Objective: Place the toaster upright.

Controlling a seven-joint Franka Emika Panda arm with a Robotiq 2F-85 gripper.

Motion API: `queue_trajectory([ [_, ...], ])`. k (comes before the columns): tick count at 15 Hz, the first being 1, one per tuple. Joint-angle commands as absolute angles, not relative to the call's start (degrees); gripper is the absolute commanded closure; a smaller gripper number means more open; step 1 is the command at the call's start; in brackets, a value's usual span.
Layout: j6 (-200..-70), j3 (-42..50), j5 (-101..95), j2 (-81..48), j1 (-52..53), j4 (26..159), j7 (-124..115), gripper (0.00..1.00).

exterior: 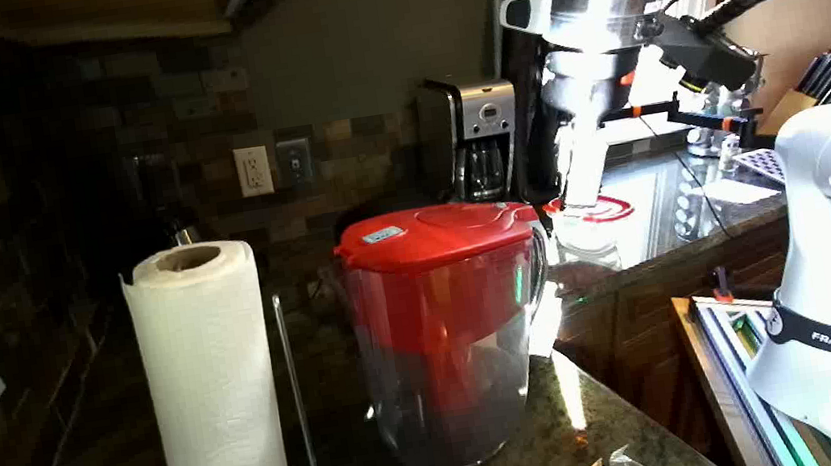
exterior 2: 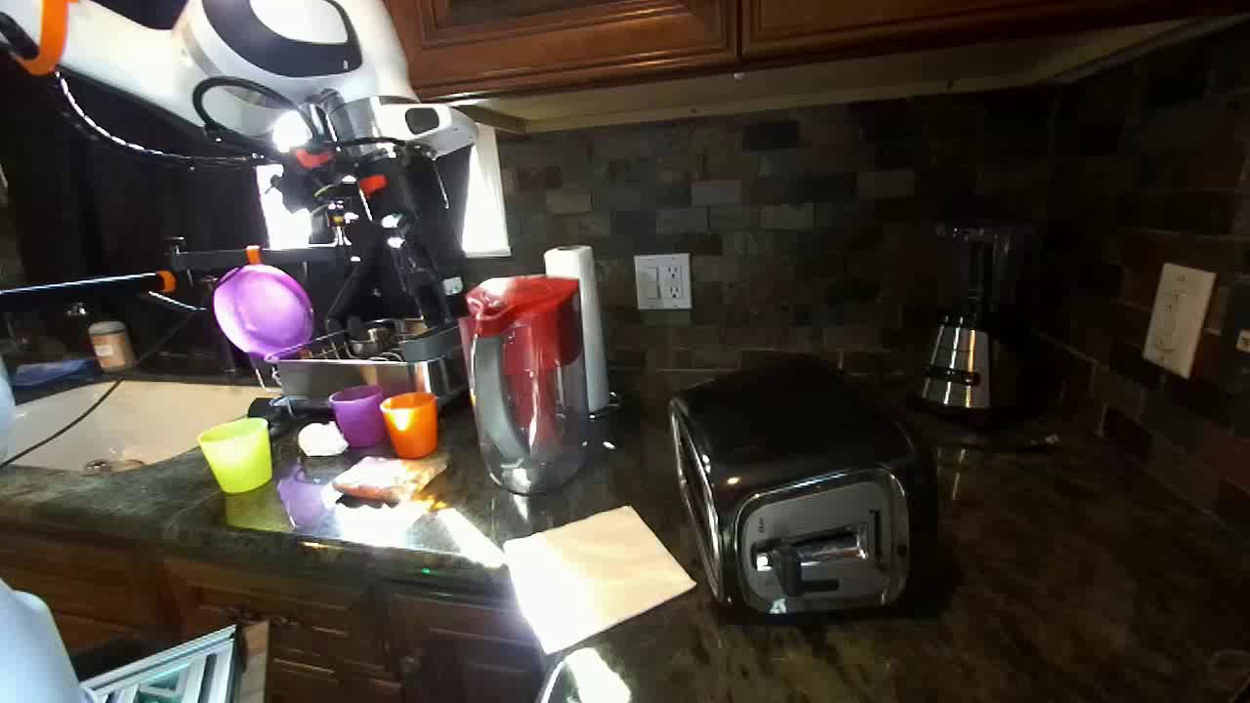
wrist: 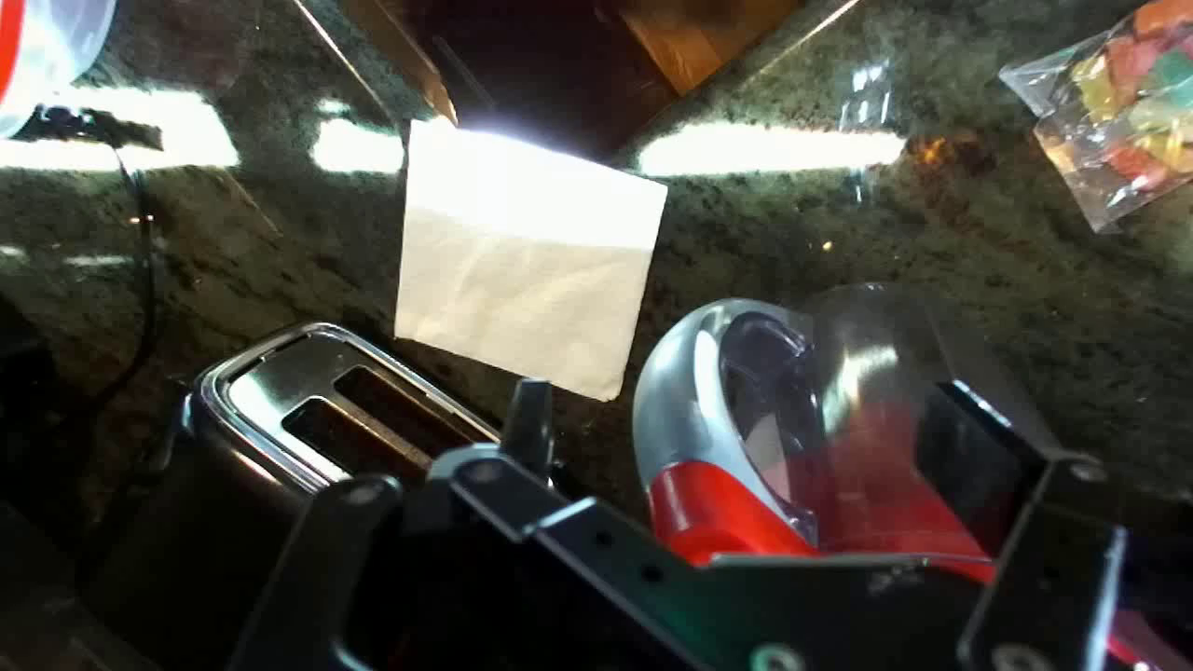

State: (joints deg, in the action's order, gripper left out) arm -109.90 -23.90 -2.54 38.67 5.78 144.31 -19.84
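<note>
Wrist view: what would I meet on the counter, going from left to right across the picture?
A red-and-clear container cut off by the picture's edge, a black cord, the toaster, a pale square sheet, the grey-handled pitcher, a clear bag of colourful pieces.

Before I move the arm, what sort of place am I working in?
Most likely a home kitchen. In an exterior view there is a sink and a black toaster standing upright; a coffee maker also shows in an exterior view.
</note>
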Motion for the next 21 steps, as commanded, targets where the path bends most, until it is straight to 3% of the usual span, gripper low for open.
queue_trajectory([
  [1, -109.74, -22.59, -3.55, 38.18, 7.38, 144.19, -20.74, 0.00],
  [16, -109.48, -17.49, -3.74, 40.41, 7.00, 141.55, -17.54, 0.00],
  [21, -110.59, -16.30, -16.03, 42.28, 6.73, 142.68, -7.90, 0.00],
])
